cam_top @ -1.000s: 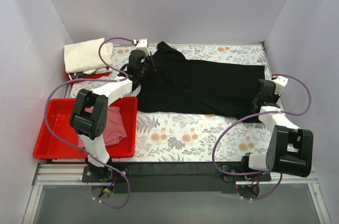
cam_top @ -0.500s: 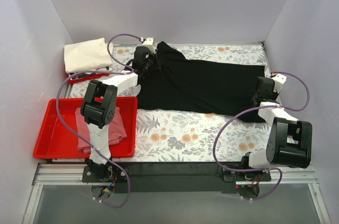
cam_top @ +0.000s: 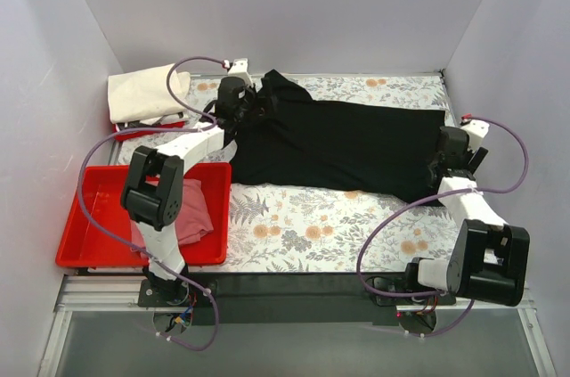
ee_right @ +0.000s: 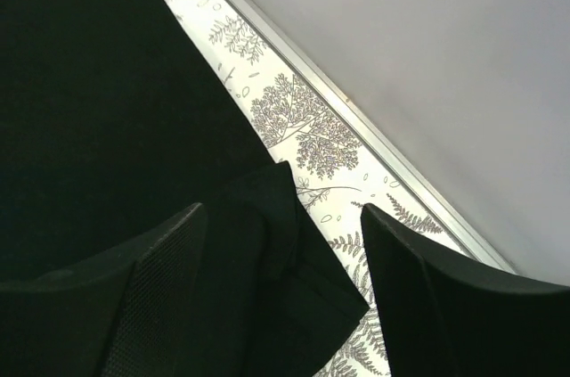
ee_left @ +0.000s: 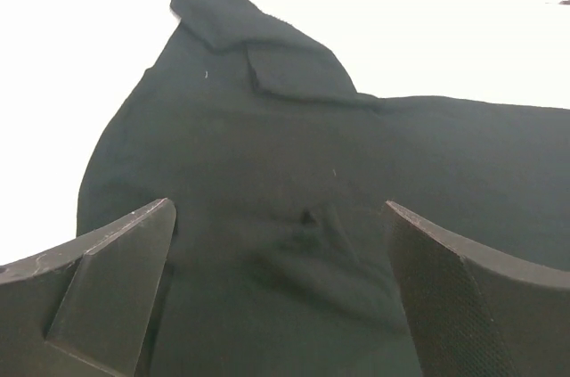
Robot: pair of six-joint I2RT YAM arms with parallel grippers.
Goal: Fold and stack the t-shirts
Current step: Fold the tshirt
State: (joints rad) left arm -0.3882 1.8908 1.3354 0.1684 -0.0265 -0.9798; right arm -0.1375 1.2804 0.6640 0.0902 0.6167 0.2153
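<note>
Across the floral-print tabletop [cam_top: 303,234]: we find the plain black soft-cloth t-shirt [cam_top: 338,145] spread lengthwise, collar end far left, hem at the right edge.
Left pincer [ee_left: 278,217]: wide open just above the rumpled collar-and-sleeve end, holding nothing.
Right pincer [ee_right: 283,217]: parted over the hem corner, gripping nothing; we cannot quite tell whether a finger brushes the cloth.
Other shirts: the dusty pink t-shirt [cam_top: 191,212] lies in the red plastic tray [cam_top: 89,243]; the cream-white t-shirt [cam_top: 142,94] sits bundled at the far left.
Step in hand: we judge the spreading done and the first fold next.
Doing it well: we would flatten the bunched sleeve, pinch matching edges at both ends, lift together and keep the cloth taut.
</note>
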